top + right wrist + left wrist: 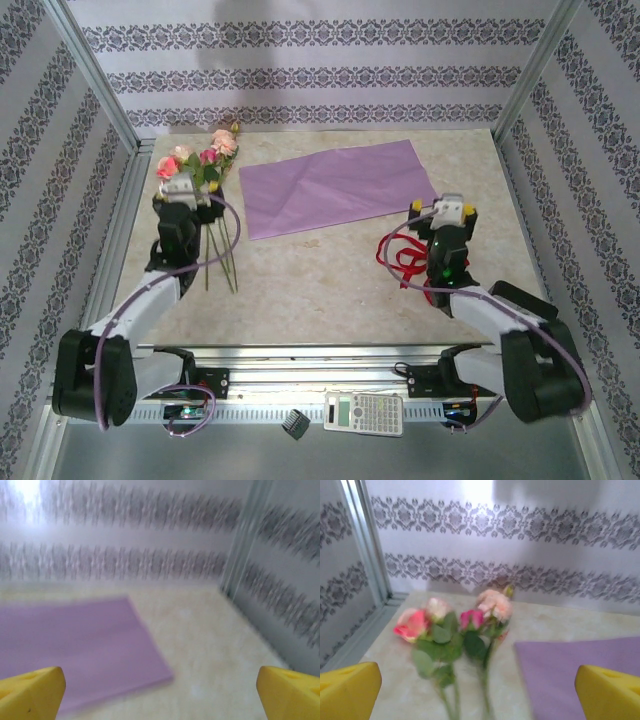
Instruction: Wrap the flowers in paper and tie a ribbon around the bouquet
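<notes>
The flowers [200, 165], pink, cream and magenta roses on thin green stems, lie loose at the table's back left, stems pointing toward me. My left gripper [190, 182] hovers over the stems, open, with the blooms [455, 622] ahead between its yellow fingertips [347, 690]. The lilac paper [335, 185] lies flat mid-table, right of the flowers [580, 675]. The red ribbon [400, 255] curls loose under my right arm. My right gripper [443, 206] stands open near the paper's right corner [70, 645], holding nothing. No bouquet is made yet.
Patterned walls and aluminium posts [100, 80] close in the table on three sides. A calculator [363, 412] and a small black object [294, 424] lie on the near ledge. Bare tabletop [320, 280] stretches between the arms.
</notes>
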